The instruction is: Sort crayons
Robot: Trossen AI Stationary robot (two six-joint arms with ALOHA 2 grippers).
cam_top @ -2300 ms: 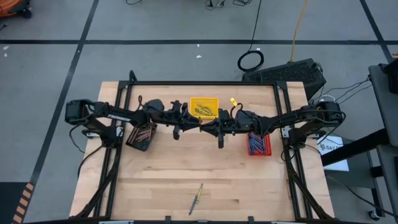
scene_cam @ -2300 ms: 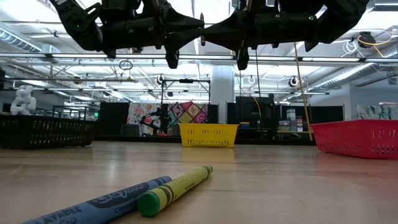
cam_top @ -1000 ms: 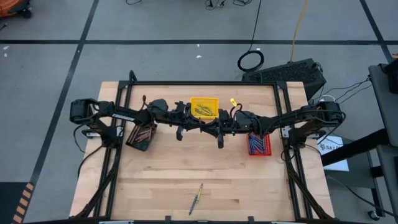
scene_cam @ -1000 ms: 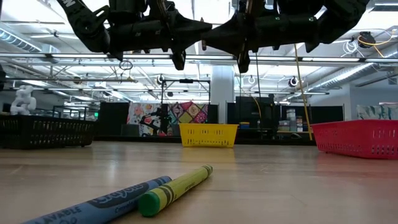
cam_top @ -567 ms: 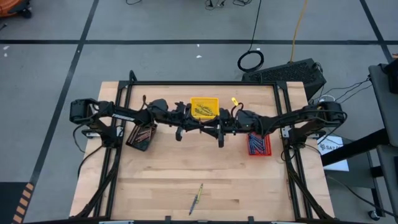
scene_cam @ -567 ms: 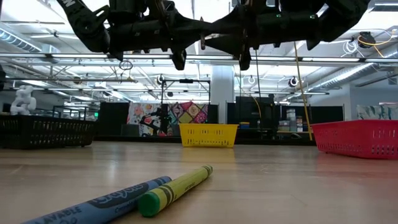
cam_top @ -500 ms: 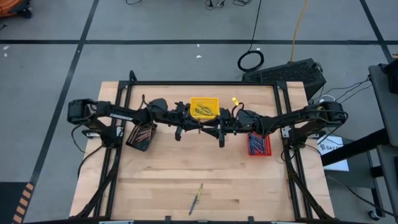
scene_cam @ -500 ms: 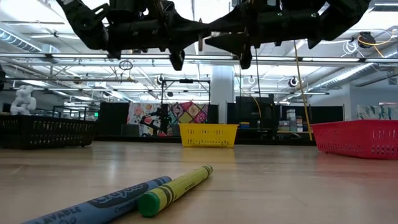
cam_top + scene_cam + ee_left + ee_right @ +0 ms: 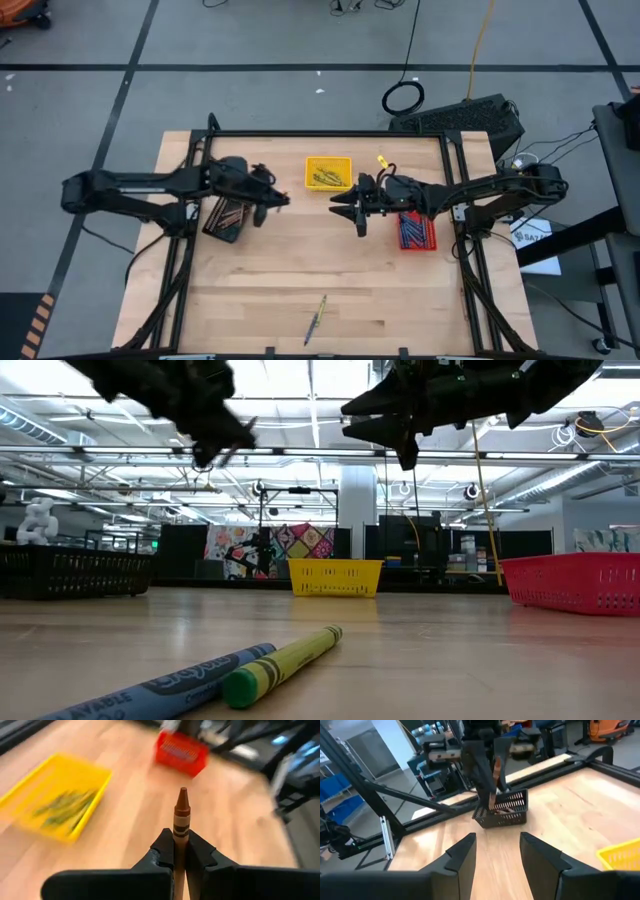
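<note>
Blue and yellow crayons (image 9: 317,319) lay on the bench (image 9: 260,290), well short of the yellow tray (image 9: 328,172). Left gripper (image 9: 180,851) fingers clamped a brown crayon (image 9: 181,817) beside that tray. Right gripper (image 9: 497,851) fingers stood partly open, empty, just before that tray.

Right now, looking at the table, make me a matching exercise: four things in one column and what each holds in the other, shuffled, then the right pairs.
Things
1. small square yellow plastic tray
2. small square red plastic tray
3. small square black plastic tray
4. left claw

Contents
A. blue crayons
B. one brown wax crayon, pinched upright
C. olive-yellow crayons
D. brown crayons

Pairs: 1-C, 2-A, 3-D, 4-B
</note>
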